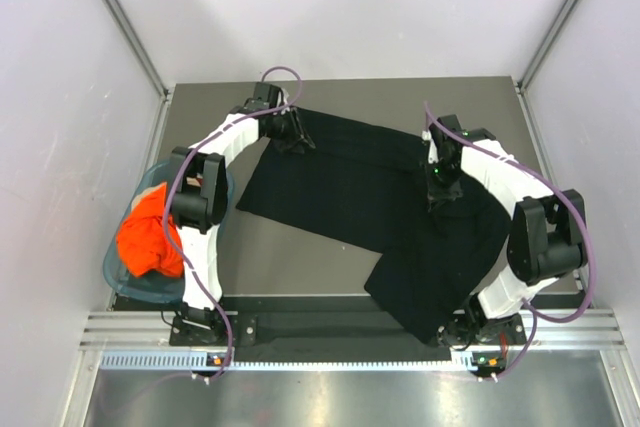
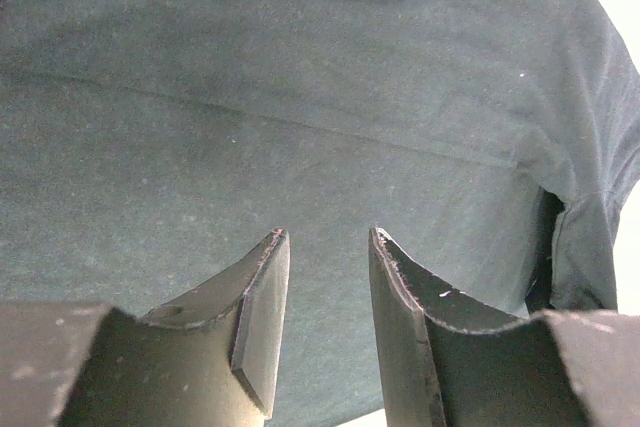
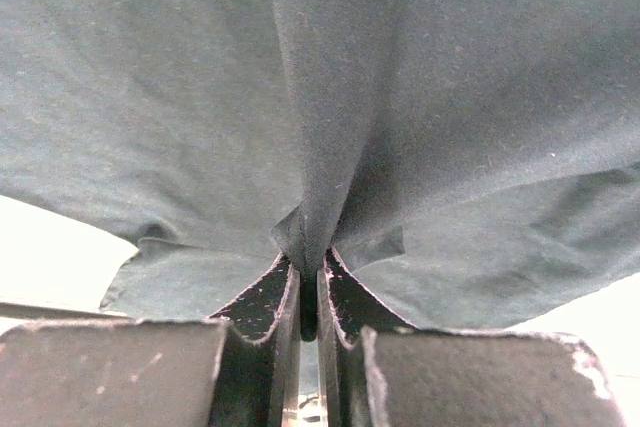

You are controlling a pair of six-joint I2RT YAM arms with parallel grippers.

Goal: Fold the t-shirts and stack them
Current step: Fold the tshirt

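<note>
The large black t-shirt [image 1: 350, 182] lies spread across the middle and right of the table, its lower part reaching the near edge. My left gripper [image 1: 293, 139] is at the shirt's far left corner. In the left wrist view it [image 2: 325, 237] stands open, with dark cloth [image 2: 300, 97] filling the view beyond the fingers. My right gripper [image 1: 443, 192] is on the shirt's right side. In the right wrist view it [image 3: 310, 262] is shut on a pinched ridge of the black cloth [image 3: 450, 97]. The orange t-shirt [image 1: 148, 237] lies crumpled in the basket at the left.
A teal plastic basket [image 1: 115, 272] sits at the table's left edge beside the left arm. Grey table [image 1: 290, 262] shows between the shirt and the basket. White walls enclose the table on three sides.
</note>
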